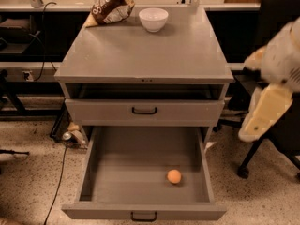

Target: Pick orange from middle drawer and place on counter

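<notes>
There is only one camera view, and it looks down on the cabinet from the front.

The middle drawer [126, 172] is pulled well out, so its grey floor is open from above. This is what gives you access to the orange [174, 176]. The fruit sits alone on the drawer floor, right of centre and towards the front, clear of the side wall and the front panel. With nothing touching it, a reach from above looks possible, though a round fruit on a smooth floor may roll if you nudge it.

Above it, the other drawer front [144, 110] juts out only a little. You would probably want to come in forward of that edge.

The counter [150, 55] has a white bowl [153, 18] and a snack bag [110, 6] at its back edge. The bag is to the left of the bowl and near it. Most of the top in front of them is bare, which looks like the natural spot to put the fruit down.

The gripper [262, 116] hangs at the right of the view, beside the cabinet and in front of a dark office chair [276, 13]. It is well apart from the fruit and roughly level with the upper drawer front. It touches nothing and nothing can be seen in its hold. It is fully open. By my judgement the pick has not begun, and the next move is to bring the arm left and down over the open drawer.
</notes>
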Robot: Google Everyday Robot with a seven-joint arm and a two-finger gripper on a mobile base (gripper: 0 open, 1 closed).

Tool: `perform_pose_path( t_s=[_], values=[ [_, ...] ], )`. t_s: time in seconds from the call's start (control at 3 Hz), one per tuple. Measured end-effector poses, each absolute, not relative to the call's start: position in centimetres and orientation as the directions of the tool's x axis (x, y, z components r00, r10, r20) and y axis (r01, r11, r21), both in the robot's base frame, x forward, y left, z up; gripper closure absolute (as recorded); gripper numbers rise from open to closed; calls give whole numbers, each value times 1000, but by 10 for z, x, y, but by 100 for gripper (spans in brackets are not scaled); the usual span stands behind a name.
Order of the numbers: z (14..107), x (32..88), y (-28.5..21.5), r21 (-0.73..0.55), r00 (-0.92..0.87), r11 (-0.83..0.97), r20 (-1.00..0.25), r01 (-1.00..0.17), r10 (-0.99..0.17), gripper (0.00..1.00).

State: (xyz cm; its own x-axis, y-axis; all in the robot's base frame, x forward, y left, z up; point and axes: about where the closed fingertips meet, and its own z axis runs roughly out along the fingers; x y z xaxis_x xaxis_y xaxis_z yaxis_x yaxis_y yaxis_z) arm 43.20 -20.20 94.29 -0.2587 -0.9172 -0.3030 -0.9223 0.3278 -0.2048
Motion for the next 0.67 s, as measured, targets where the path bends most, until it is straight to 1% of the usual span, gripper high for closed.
perform_pose_path(
  t_s=[0.33,0.67],
  values=[
    [842,423,-170,-72,-297,351,-393,-934,-870,0],
    [767,417,-142,28,-320,346,-453,-938,-832,0]
  ],
)
